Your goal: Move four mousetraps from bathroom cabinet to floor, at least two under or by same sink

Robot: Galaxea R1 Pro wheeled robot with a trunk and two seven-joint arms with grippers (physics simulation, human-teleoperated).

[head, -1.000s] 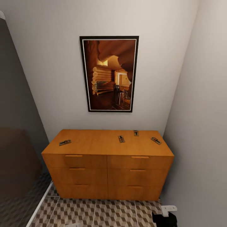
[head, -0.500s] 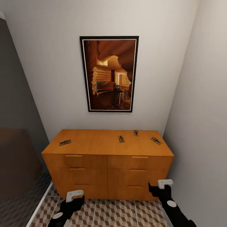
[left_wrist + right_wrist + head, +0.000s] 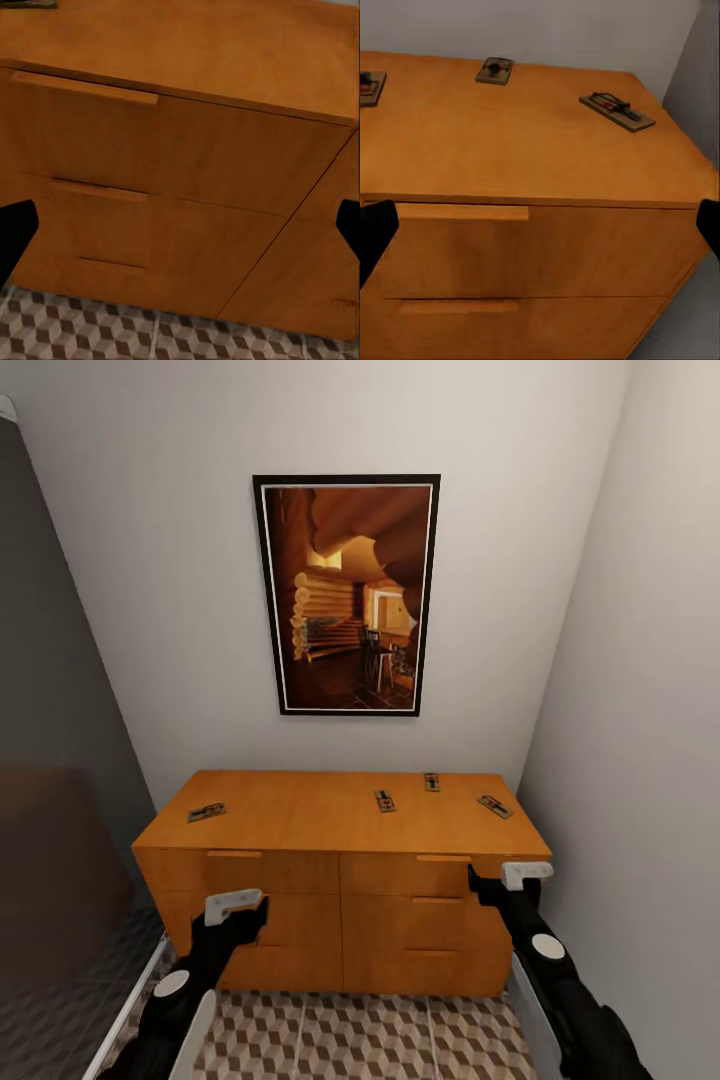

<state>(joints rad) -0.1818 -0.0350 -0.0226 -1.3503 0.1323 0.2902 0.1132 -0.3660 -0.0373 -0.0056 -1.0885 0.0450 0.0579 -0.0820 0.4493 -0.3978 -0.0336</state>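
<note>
Four mousetraps are sitting on the flat top of the cabinet (image 3: 340,860), none on the bathroom floor (image 3: 360,1040) yet. Relative to the cabinet: the left trap (image 3: 206,812) is lying alone near its left front edge, the middle trap (image 3: 385,801) just right of its centre, the back trap (image 3: 432,782) near its rear edge, the right trap (image 3: 495,806) angled close to its right end.

The left gripper (image 3: 236,906) is hanging in front of the cabinet's left drawer column, the right gripper (image 3: 512,880) in front of its upper right drawer, just under the top edge. Both are holding nothing. Wrist views are showing dark fingertips at opposite frame edges, so the jaws on both are reading as spread wide.

Step in hand, as I read it: reaching for the first traps. Right arm is closest to the right trap; I'd be clearing the top edge, then coming down from above and pinching across the board's narrow width, staying off the wire.

Traps: thin tan wooden rectangles, dark wire, reddish bit. Low profile, so fingertips would be needing to almost touch the top. Cabinet: smooth orange-brown wood, bar handles. Floor: cube-pattern tiles.
</note>
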